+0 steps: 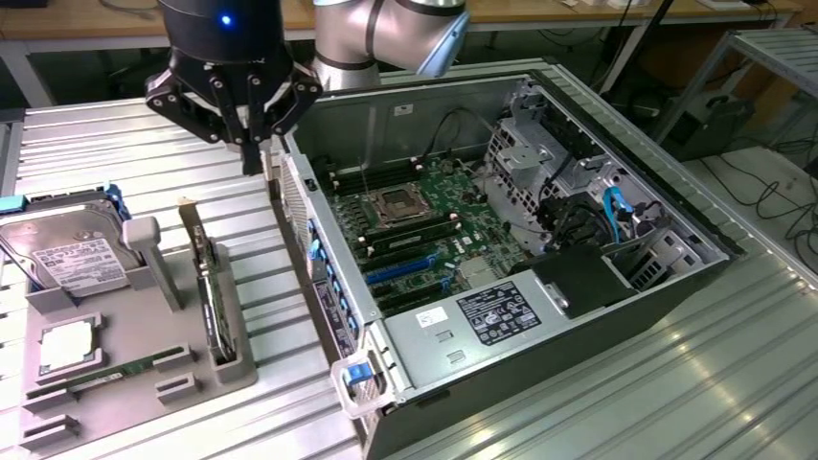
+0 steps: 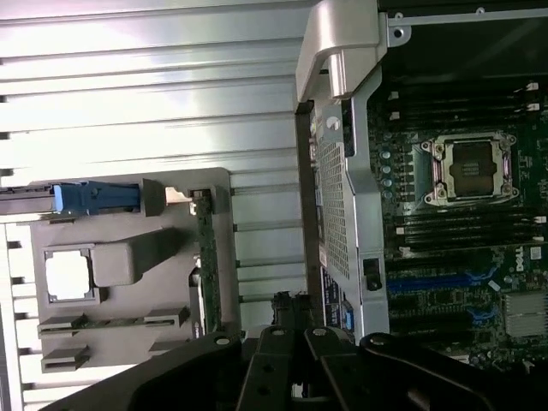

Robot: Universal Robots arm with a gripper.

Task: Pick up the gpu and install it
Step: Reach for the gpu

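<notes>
Operator: Location of the gpu point(image 1: 210, 287) is wanted, reckoned from the computer case point(image 1: 422, 105).

Observer: It is seen standing on edge in a slot of the grey holder point(image 1: 179, 345). The holder is laid on the table point(image 1: 115, 144) near the case's perforated rear wall, outside it and apart from it. A hard drive point(image 1: 71, 254) is kept in the same holder, on the far side of the gpu from the case. The card has not yet been lifted, and the blue slots point(image 1: 402, 273) on the board inside the case appear unoccupied.

Operator: And the gripper?

Observer: The gripper point(image 1: 252, 163) is hung above the table just outside that rear wall, nearer the case than the gpu is. Its fingers point(image 1: 251, 144) are pressed together and nothing is grasped between them.

Operator: How is the card expected to handle?

Observer: It is judged stiff and fairly light. Its weight is thought to be uneven because of the cooler on one face, so some tilt may be expected if it is gripped off-centre. It is also judged fragile, since bare components and edge contacts could be harmed by a hard squeeze or a scrape. The upper long edge, left exposed above the holder, is judged the best place for a hold. It would be taken near its middle, with the flat faces pinched and the contact edge left untouched.
</notes>
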